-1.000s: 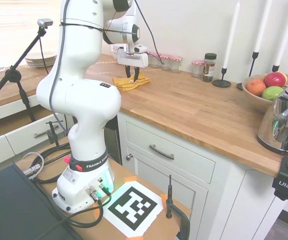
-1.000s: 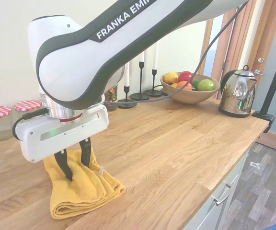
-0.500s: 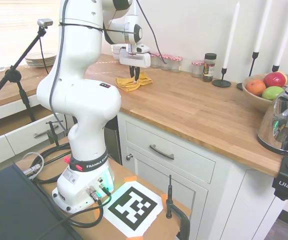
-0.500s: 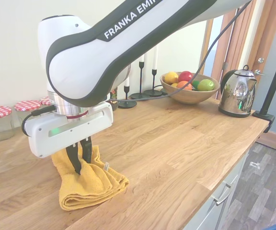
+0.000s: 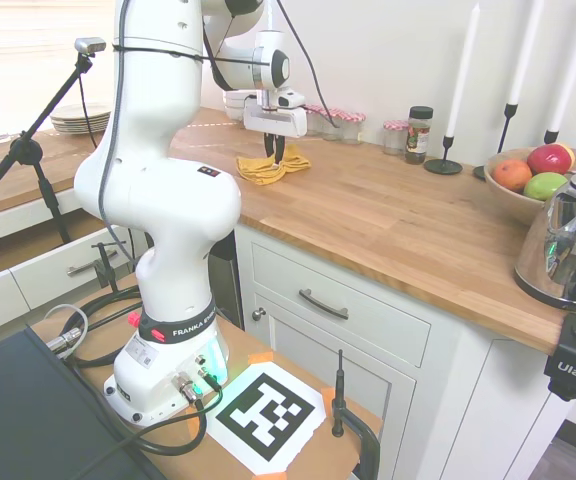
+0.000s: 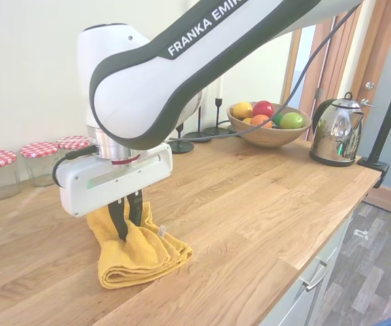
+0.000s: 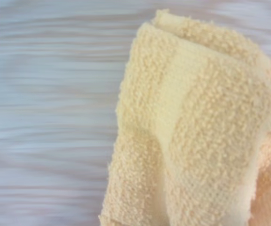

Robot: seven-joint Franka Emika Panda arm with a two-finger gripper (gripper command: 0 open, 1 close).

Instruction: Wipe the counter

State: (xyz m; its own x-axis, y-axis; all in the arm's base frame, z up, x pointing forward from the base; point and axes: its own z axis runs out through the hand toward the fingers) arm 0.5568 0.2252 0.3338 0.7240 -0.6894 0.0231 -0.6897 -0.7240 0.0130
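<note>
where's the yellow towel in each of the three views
First exterior view: the yellow towel lies on the counter, upper middle, under the gripper.
Second exterior view: the towel is at lower left, near the counter's front edge, pinched in the closed jaws.
Wrist view: the towel fills the right half, over blurred wood.
Shared landmark: the red-lidded jars by the wall behind the towel; not in the wrist view.

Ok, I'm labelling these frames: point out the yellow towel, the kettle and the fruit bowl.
yellow towel (image 6: 144, 255), second exterior view, folded front part.
kettle (image 6: 334, 139), second exterior view, shiny body.
fruit bowl (image 6: 270, 138), second exterior view, wooden wall.
</note>
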